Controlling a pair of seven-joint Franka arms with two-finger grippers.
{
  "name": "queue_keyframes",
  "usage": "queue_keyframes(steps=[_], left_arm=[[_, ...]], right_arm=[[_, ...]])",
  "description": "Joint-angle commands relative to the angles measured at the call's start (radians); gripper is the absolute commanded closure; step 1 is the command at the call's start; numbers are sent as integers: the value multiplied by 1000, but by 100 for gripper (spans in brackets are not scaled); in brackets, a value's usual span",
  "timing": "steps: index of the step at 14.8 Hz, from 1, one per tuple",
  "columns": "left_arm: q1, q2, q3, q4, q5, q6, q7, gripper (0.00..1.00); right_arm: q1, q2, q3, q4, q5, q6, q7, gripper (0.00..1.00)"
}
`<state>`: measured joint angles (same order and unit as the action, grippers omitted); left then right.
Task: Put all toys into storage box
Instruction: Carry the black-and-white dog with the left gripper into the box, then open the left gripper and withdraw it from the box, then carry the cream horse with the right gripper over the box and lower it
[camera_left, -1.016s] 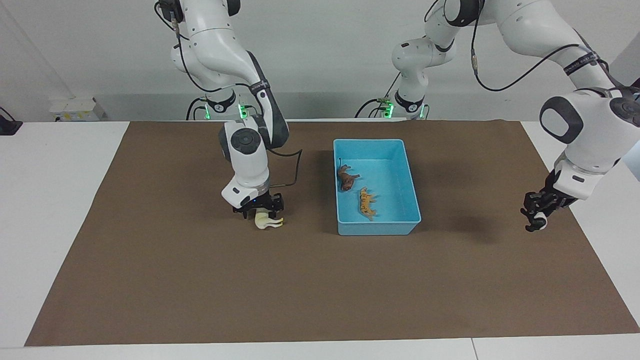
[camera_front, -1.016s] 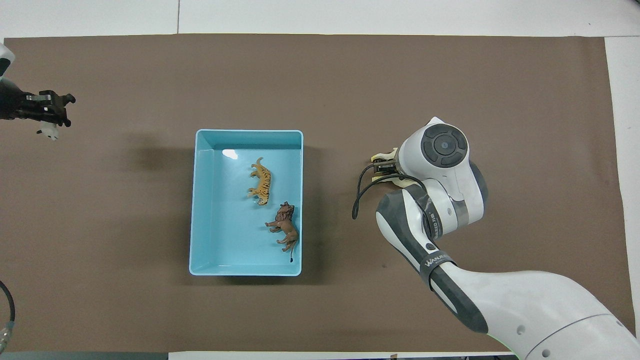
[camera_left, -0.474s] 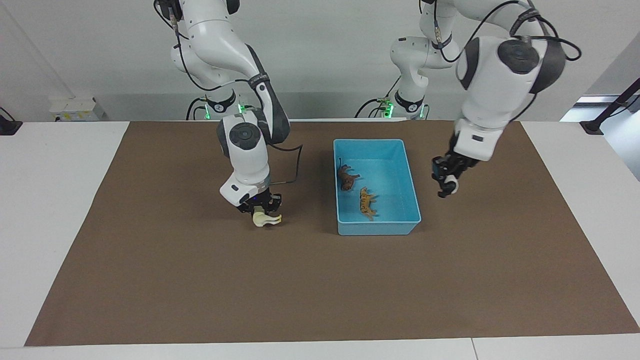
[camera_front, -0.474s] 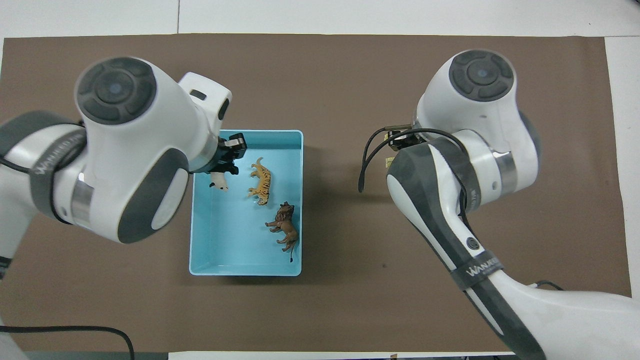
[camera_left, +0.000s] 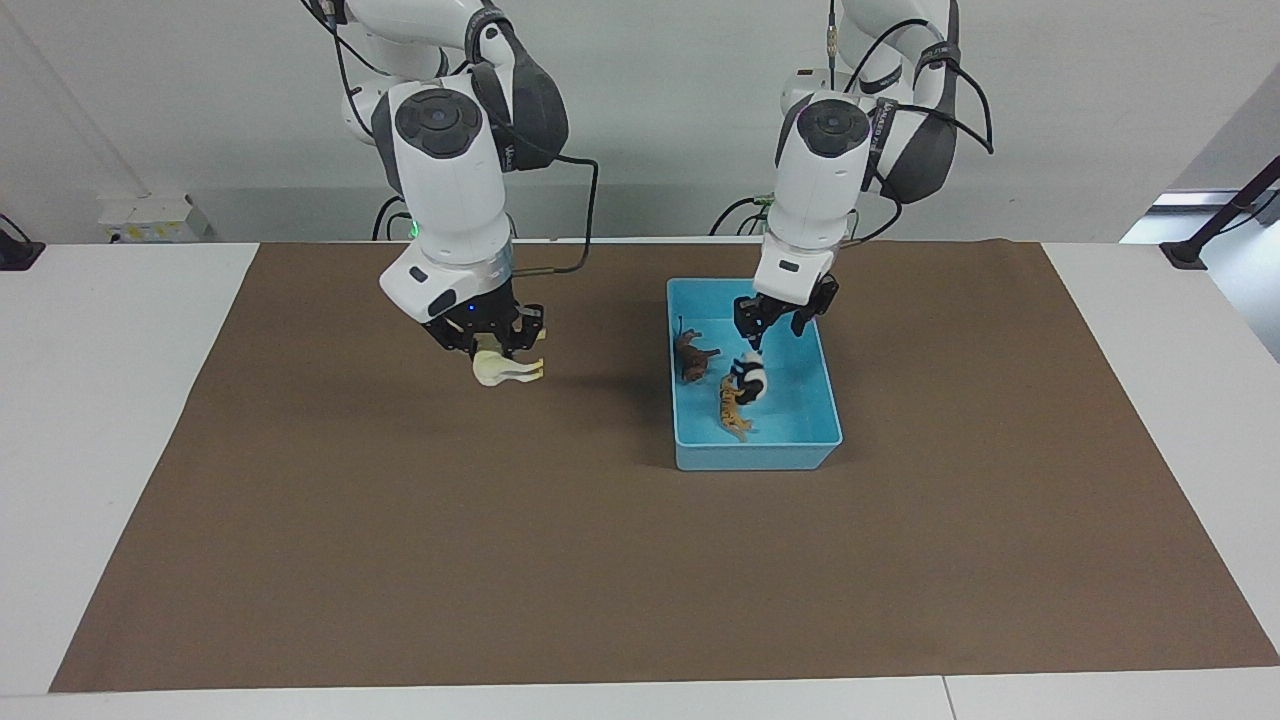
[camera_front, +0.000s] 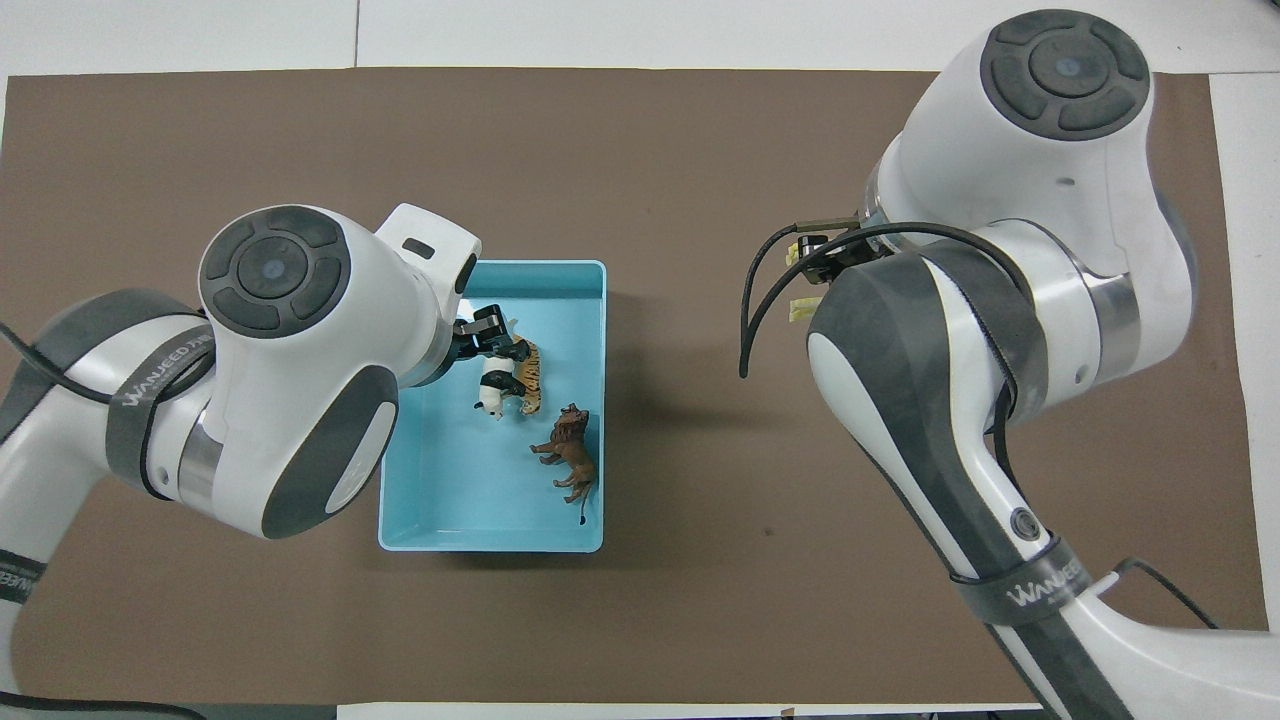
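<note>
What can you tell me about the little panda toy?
The panda is a small black-and-white figurine that looks like plastic. It is inside the light blue storage box, just under the open left gripper, which is not touching it. It sits right beside the orange tiger, near the brown lion.

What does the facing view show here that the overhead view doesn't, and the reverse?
Only the facing view shows the horse whole, held up over the mat in the right gripper, and a clear gap between the open left gripper and the panda under it. Both views show the panda lying against the tiger, but in the overhead view the right arm hides most of the horse. Both show the lion, tiger and panda inside the box.
</note>
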<state>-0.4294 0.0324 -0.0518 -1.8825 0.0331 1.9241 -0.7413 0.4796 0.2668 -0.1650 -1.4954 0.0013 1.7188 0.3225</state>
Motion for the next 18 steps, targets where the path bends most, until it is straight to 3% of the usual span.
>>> queue_keyframes(steps=[1,3,7,12,13,15,16,17,18], left_arm=[[30,-31,15,-8,-4,15,51,0],[114,-32,16,14,1,3,167,0],[344,-58,20,57,2,-32,521,0],[481,-68,23,248,4,-293,720,0],[482,-52,21,303,8,-342,720,0],[486,-23,20,368,8,-398,720,0],[485,-22,20,373,7,-410,720,0],[482,-22,20,365,5,-395,720,0],[482,-31,20,340,2,-367,720,0]], right_arm=[[5,11,7,15,17,1,9,100],[33,14,21,30,23,18,92,100],[190,55,27,96,66,82,274,100],[399,317,18,348,54,145,487,100],[427,366,16,348,36,200,512,100],[450,384,22,331,-13,217,526,100],[447,378,19,328,-21,190,542,26],[447,377,19,330,-11,170,567,0],[442,377,21,336,-6,159,617,0]])
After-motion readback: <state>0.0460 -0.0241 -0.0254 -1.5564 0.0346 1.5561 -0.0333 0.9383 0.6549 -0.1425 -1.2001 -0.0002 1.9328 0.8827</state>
